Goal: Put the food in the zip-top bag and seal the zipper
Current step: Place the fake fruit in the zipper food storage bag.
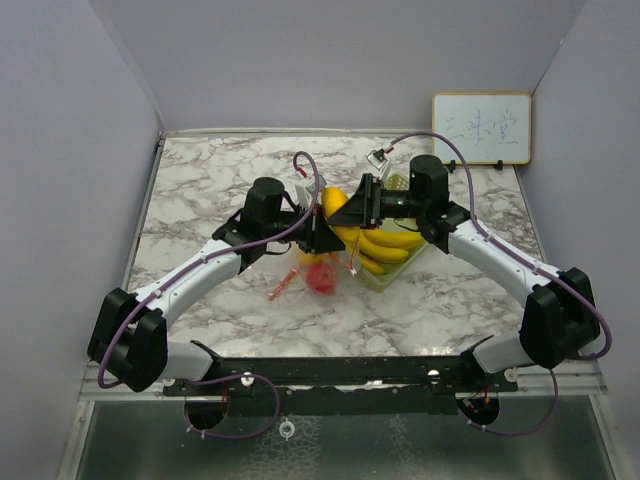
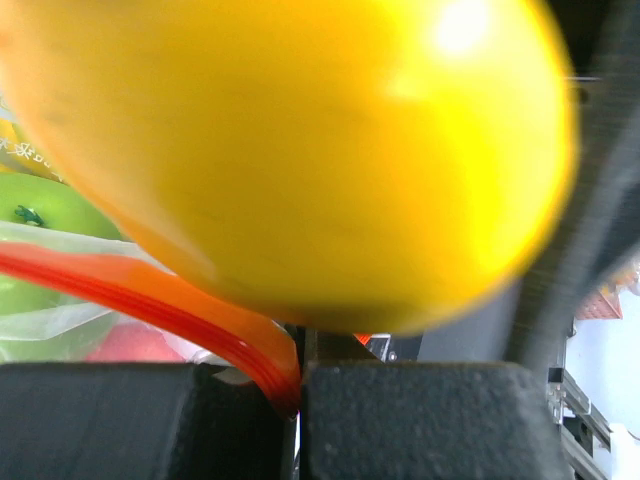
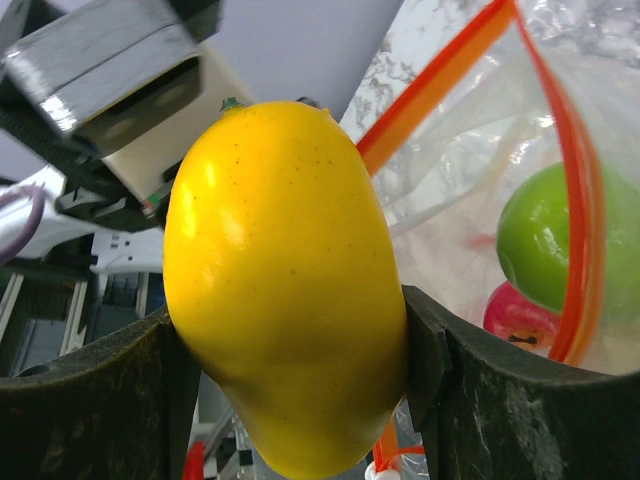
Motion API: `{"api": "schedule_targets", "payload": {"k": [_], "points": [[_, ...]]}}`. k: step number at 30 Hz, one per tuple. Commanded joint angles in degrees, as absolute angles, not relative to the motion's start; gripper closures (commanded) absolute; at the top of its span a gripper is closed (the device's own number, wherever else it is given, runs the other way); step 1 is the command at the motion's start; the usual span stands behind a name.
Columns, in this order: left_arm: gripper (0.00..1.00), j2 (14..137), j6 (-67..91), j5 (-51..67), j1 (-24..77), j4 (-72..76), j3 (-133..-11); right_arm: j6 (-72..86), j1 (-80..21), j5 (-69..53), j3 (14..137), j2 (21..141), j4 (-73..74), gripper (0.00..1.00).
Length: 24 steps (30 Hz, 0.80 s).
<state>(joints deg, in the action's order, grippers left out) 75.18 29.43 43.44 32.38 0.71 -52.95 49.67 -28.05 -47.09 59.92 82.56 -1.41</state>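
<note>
At the centre of the top external view, the two arms met over the marble table (image 1: 200,180). There the right gripper (image 1: 352,207) grasped a yellow fruit (image 1: 335,200), and the left gripper (image 1: 318,238) sat just below and left of it. Bananas (image 1: 388,243) lay in a pale green mesh tray (image 1: 372,278) right of centre, and a red-pink fruit (image 1: 322,278) showed lower down.

Only the left wrist view revealed that the left gripper was clenched on the orange-red zipper strip (image 2: 150,295) of the zip-top bag (image 2: 50,325), at the lower centre of the frame. A green apple (image 2: 40,210) showed at the left edge.

The right wrist view showed both fingers (image 3: 90,400) pressed against the yellow fruit's sides. In the right half of that frame, the green apple and the red-pink fruit lay inside the bag's open mouth.
</note>
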Motion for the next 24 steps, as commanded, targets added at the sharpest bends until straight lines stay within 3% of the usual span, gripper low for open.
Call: {"api": "schedule_targets", "payload": {"k": [1,8,15,19,23,24], "points": [[1.00,70.80,28.14,41.56,32.52,-0.38,-53.56,43.30,-28.20,-36.54,62.83,82.22,11.23,0.50],[1.00,69.76,27.92,40.48,32.52,-0.59,-52.38,35.90,-28.29,-29.78,68.81,84.78,24.08,0.47],[1.00,72.89,28.95,40.64,32.52,3.45,-52.66,31.56,-31.27,-26.74,73.69,87.35,31.67,0.36],[1.00,75.02,29.46,41.73,32.52,5.17,-54.29,31.13,-33.18,-23.88,76.30,89.03,34.31,0.24],[1.00,75.42,29.54,42.25,32.53,5.35,-54.72,30.94,-33.31,-22.48,79.34,90.08,35.13,0.01],[1.00,75.37,29.48,42.23,32.53,5.03,-54.59,30.92,-33.31,-21.97,80.03,90.08,35.26,0.00]]}}
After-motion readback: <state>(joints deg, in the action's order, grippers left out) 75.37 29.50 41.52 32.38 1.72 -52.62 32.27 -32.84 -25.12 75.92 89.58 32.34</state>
